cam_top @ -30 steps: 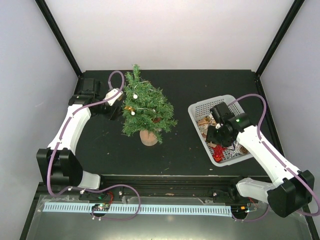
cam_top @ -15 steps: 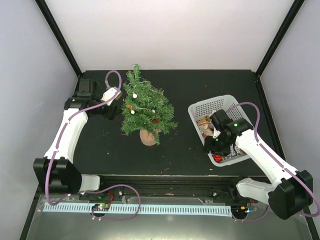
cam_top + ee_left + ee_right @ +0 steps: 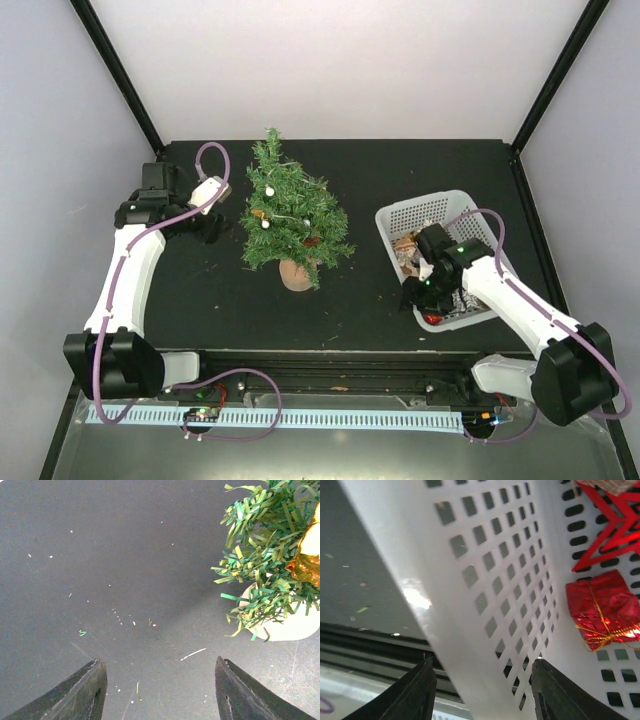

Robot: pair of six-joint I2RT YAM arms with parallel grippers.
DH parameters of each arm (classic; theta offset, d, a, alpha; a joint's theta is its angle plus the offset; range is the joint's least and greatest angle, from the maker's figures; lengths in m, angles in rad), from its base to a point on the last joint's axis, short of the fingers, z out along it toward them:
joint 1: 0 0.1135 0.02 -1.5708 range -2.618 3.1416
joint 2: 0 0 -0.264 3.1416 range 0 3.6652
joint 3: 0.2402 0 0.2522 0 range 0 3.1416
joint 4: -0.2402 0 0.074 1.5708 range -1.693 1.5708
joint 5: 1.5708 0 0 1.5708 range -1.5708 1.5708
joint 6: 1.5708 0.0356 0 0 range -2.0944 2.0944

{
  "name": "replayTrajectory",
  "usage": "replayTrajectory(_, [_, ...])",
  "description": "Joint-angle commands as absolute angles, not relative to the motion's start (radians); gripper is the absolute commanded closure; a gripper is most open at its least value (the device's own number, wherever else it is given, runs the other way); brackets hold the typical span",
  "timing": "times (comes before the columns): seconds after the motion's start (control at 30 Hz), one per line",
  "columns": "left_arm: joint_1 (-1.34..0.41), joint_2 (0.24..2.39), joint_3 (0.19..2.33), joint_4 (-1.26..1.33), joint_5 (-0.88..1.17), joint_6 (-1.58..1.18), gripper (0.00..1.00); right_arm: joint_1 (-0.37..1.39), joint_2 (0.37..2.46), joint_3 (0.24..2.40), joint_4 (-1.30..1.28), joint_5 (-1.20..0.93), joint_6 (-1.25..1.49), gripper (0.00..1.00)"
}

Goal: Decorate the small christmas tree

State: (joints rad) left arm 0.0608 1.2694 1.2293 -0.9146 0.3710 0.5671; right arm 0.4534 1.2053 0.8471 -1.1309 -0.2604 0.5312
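Observation:
The small christmas tree (image 3: 290,212) stands left of the table's middle on a light-wood stump (image 3: 297,274), with white balls and a gold ornament on it. My left gripper (image 3: 203,226) is open and empty, left of the tree and apart from it. In the left wrist view (image 3: 160,682) the tree's branches (image 3: 260,555) and stump (image 3: 295,627) are at the right edge. My right gripper (image 3: 418,294) is open at the white mesh basket's (image 3: 420,205) near-left wall. In the right wrist view (image 3: 482,690) its fingers straddle that wall (image 3: 485,580), with nothing gripped.
Inside the basket lie a red foil gift box (image 3: 602,607), a red star (image 3: 610,525) and other ornaments (image 3: 410,245). Black frame posts stand at the back corners. A rail (image 3: 330,360) runs along the table's near edge.
My left gripper has drawn back to the left, away from the tree. My right gripper has moved down and toward the near-left wall of the basket.

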Motion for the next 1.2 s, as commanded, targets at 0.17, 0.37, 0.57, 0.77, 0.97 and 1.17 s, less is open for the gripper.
replayTrajectory(0.17, [0.125,1.249,1.244,-0.924,0.427,0.587,0.39,0.453,1.334,1.03,-1.004,-0.575,0.488,0.47])
replayTrajectory(0.37, [0.171,1.262,1.26,-0.928,0.457,0.596,0.39,0.452,1.345,1.139,-1.071,-0.381,0.523,0.47])
replayTrajectory(0.57, [0.211,1.254,1.231,-0.915,0.478,0.599,0.39,0.42,1.372,1.221,-1.218,-0.039,0.597,0.47])
replayTrajectory(0.77, [0.227,1.258,1.217,-0.88,0.494,0.564,0.39,0.285,1.407,1.208,-1.236,0.029,0.643,0.49])
replayTrajectory(0.97, [0.229,1.256,1.194,-0.853,0.515,0.54,0.39,0.163,1.425,1.127,-1.209,-0.014,0.639,0.46])
replayTrajectory(1.17, [0.229,1.25,1.166,-0.835,0.523,0.535,0.39,0.106,1.465,1.027,-1.145,-0.068,0.63,0.2])
